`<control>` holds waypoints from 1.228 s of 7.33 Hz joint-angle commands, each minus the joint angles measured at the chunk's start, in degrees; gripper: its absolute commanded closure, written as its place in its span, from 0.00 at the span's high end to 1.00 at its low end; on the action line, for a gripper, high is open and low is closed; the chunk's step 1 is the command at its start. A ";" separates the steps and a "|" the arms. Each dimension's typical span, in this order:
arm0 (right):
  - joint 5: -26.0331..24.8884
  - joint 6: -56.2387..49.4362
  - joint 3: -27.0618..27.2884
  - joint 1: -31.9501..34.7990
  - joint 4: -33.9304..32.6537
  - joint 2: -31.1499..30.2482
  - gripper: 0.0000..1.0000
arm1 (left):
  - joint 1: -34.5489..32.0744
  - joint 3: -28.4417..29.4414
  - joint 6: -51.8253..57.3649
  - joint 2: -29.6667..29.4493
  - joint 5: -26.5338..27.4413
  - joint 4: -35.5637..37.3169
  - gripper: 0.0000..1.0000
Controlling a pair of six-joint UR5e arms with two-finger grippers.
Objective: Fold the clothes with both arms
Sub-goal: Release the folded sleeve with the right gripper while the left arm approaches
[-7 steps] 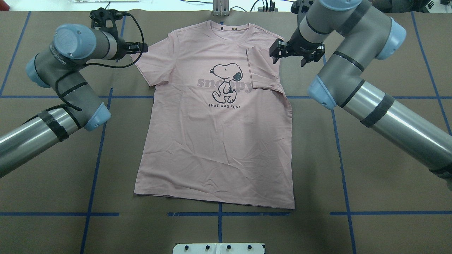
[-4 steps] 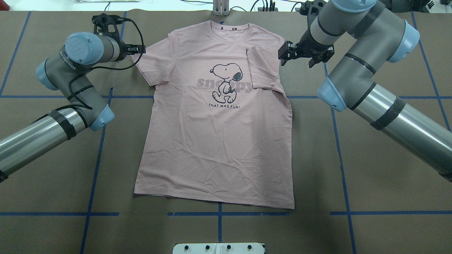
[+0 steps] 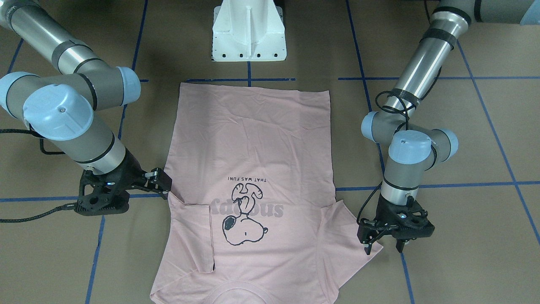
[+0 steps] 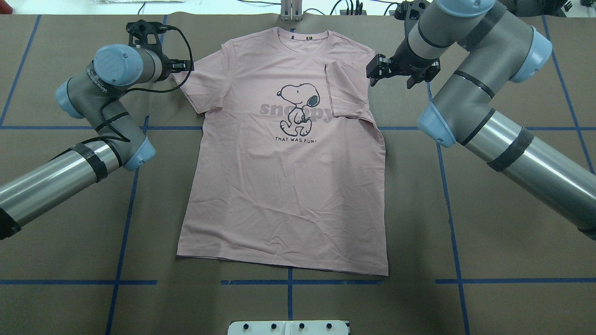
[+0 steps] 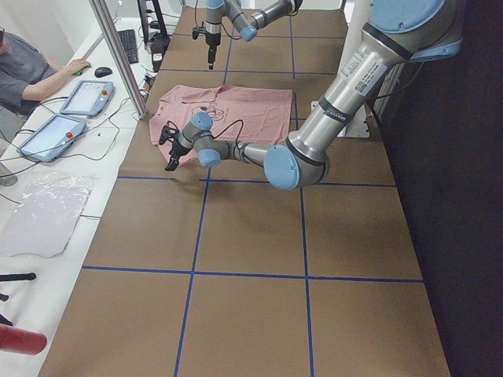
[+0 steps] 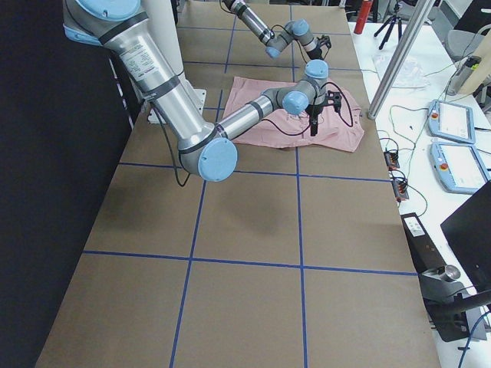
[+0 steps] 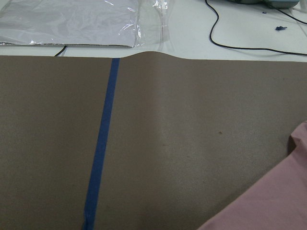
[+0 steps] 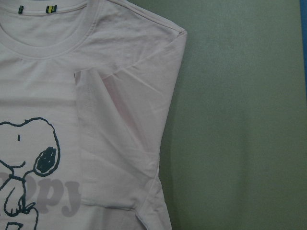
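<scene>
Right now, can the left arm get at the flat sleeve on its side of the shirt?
Probably yes. The left arm's fingers hang open at the outer edge of that sleeve, and nothing lies between them or on it.

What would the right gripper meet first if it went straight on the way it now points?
It points down at the table. The right gripper would probably meet the brown table paper first, right beside the T-shirt. Depth is unclear, so it might catch the shirt's edge instead.
</scene>
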 commanded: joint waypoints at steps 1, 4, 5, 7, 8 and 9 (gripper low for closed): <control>0.05 0.10 -0.03 -0.11 0.34 -0.01 1.00 | 0.49 0.24 0.00 -0.27 -0.03 -0.03 0.89; 0.05 0.10 -0.11 -0.11 0.43 -0.10 1.00 | 1.28 0.24 0.00 -0.18 -0.03 -0.03 0.84; 0.05 0.19 -0.11 -0.11 0.43 -0.02 1.00 | 1.28 0.24 -0.09 -0.18 -0.03 -0.03 0.75; 0.05 0.71 -0.11 -0.20 0.43 -0.01 1.00 | 1.28 0.24 -0.09 -0.18 -0.12 0.06 0.39; 0.05 0.80 -0.11 -0.20 0.43 -0.01 1.00 | 1.20 0.24 -0.09 -0.27 -0.12 0.06 0.13; -0.03 0.80 -0.11 -0.20 0.43 -0.01 1.00 | 1.19 0.07 -0.18 -0.27 -0.29 0.06 0.00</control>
